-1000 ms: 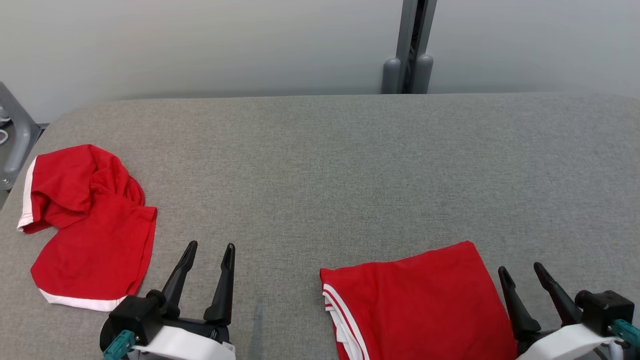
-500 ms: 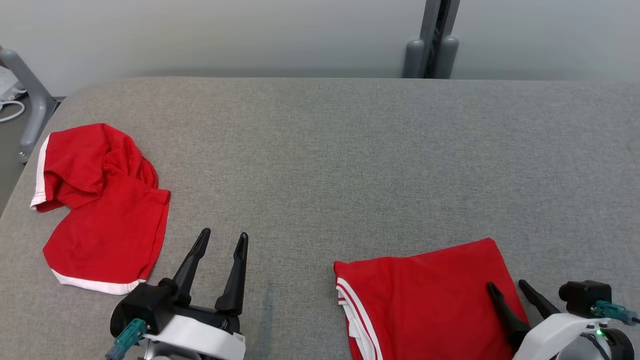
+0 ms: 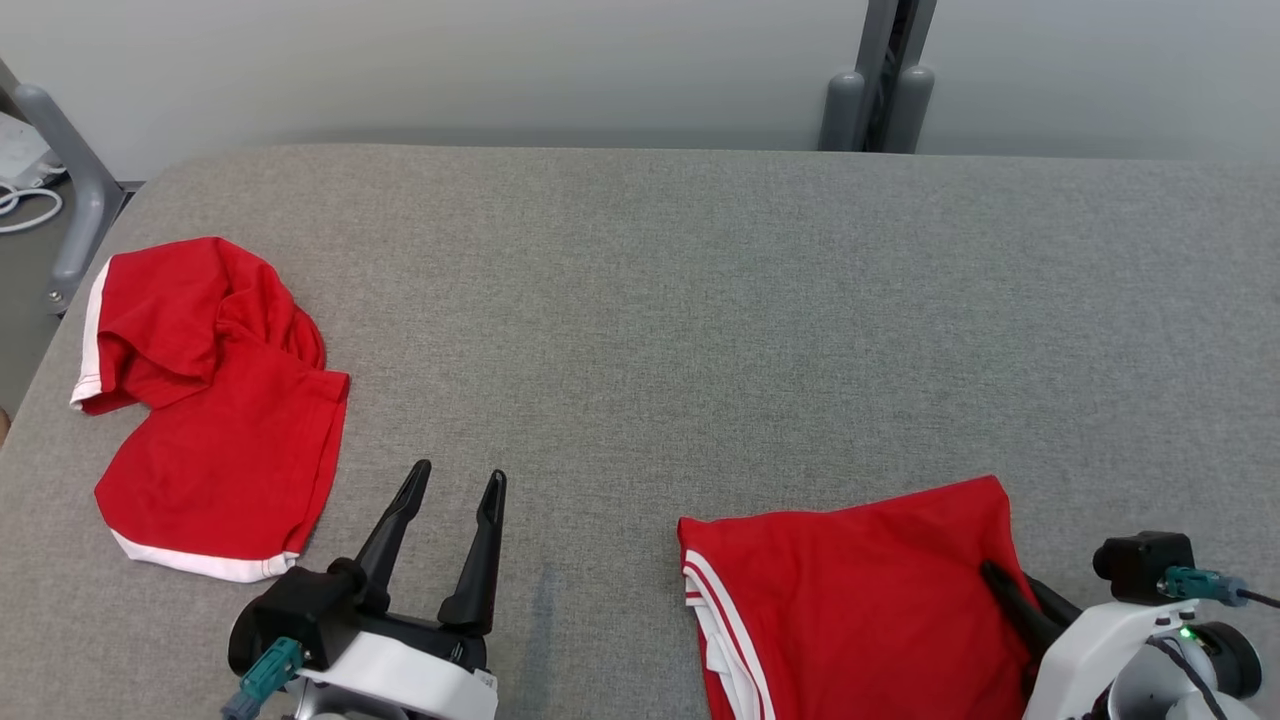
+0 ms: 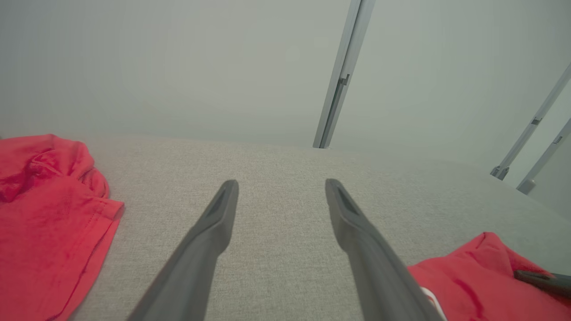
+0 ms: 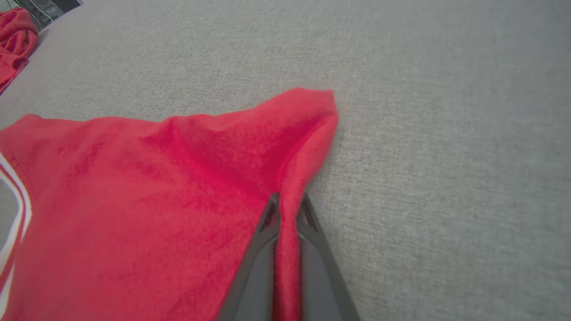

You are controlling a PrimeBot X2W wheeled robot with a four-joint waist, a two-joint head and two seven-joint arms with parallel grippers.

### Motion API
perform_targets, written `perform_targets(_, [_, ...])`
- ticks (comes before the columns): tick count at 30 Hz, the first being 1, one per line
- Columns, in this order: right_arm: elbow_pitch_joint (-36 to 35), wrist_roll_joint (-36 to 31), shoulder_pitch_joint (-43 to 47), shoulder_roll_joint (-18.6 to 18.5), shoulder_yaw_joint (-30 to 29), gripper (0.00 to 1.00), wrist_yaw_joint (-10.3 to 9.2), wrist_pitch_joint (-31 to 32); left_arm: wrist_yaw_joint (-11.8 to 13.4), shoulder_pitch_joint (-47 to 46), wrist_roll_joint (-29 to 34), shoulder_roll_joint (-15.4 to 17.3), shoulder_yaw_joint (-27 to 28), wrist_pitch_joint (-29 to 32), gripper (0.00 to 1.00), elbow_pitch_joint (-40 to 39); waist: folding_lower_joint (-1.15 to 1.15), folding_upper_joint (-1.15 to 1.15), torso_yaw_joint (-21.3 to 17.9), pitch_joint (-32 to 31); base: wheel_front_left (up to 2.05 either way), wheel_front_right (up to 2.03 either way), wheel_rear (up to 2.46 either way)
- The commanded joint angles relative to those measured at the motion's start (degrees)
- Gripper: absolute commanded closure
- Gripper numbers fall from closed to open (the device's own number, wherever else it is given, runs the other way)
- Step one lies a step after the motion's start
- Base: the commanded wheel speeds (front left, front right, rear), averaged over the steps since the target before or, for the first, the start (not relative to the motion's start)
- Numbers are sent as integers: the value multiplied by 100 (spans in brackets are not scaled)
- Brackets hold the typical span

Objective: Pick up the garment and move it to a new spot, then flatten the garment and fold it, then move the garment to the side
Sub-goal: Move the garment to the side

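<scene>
Folded red shirt (image 3: 850, 590), white-trimmed, lies near right on the grey woven table (image 3: 700, 300), its raised edge pinched by the right gripper (image 5: 287, 201). The left gripper (image 3: 455, 485) is spread apart. Crumpled red shirt (image 3: 210, 400) lies far left.

Bright, even, soft light; faint shadows; wrist views hazy, edges curved.

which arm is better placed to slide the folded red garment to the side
Right: the right gripper is shut on the edge of the folded garment, while the left gripper hangs open over the table, touching no cloth.
</scene>
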Motion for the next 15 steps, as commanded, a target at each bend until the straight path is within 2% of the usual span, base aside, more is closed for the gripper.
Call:
perform_targets(1, [-12,52,-83,-65,10,100,-2,12,-22,-110,25,21,4,-17,0,5,0,0,-9,-1,0,0,0])
perform_targets(9, [-57,110,-452,-474,264,100,-3,82,-26,-162,80,22,-25,-16,0,-80,0,0,-120,127,0,0,0])
perform_targets(15, [-117,8,-999,-907,400,100,-3,191,-30,-410,228,19,-93,-16,0,-257,0,0,-377,576,0,0,0])
